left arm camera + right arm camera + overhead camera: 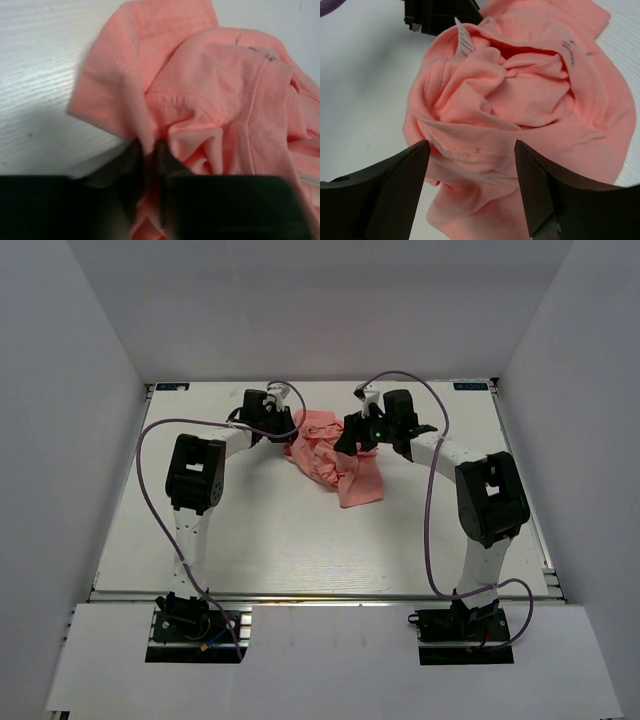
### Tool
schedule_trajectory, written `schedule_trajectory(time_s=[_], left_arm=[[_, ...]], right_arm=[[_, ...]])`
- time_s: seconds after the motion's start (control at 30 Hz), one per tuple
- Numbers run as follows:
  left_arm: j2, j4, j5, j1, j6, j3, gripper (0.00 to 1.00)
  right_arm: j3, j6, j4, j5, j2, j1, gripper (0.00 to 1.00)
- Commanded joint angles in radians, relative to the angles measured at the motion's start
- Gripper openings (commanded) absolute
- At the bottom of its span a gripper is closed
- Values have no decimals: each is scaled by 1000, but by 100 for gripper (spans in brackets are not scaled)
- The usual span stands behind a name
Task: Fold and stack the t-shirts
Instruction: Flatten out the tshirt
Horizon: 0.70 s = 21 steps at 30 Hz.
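Note:
A single salmon-pink t-shirt (330, 455) lies crumpled at the back middle of the table. My left gripper (283, 430) is at its left edge, shut on a fold of the t-shirt (210, 100), which is pinched between the dark fingertips (134, 152). My right gripper (352, 436) hovers over the shirt's right side, open, its fingers (400, 170) straddling a stitched hem of the t-shirt (510, 100) without touching it. A small white neck label (464, 37) shows near the left gripper's body in the right wrist view.
The white table (250, 540) has a raised back wall and grey side walls. Purple cables (150, 470) loop from both arms. The arm bases (195, 625) stand at the near edge.

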Motion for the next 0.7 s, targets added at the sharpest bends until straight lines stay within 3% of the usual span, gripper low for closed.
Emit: schedule_trajectory(time_s=[0.0,0.03,0.07,0.1,0.13,0.17,0.2,0.53,0.67], left_arm=[[-31,-26,48,-18,18,-21,22],[-22,-43,39,-18,18,-10,7],[-22,-58,25,-18,18,-10,0],[-22,-58,16,-18,18,-10,0],[-37,-58,16,-18,18,-10,0],[-60,-67,2,-18,18,-10,0],[-74,-67,-15,-18,18,-10,0],[-385,46,-110,-18,-15,-268,0],[-566,46,-187,-18,-15,-354,0]], right_arm=[[42,-2,19,-27,16,16,71],[50,-8,17,-26,24,18,66],[61,-8,11,-21,34,26,57],[75,-5,-13,14,47,24,30],[79,0,-18,28,48,32,15],[84,6,-29,34,51,30,5],[76,10,-21,54,38,32,0],[-112,70,69,219,-214,35,0],[-184,75,54,313,-403,32,0]])
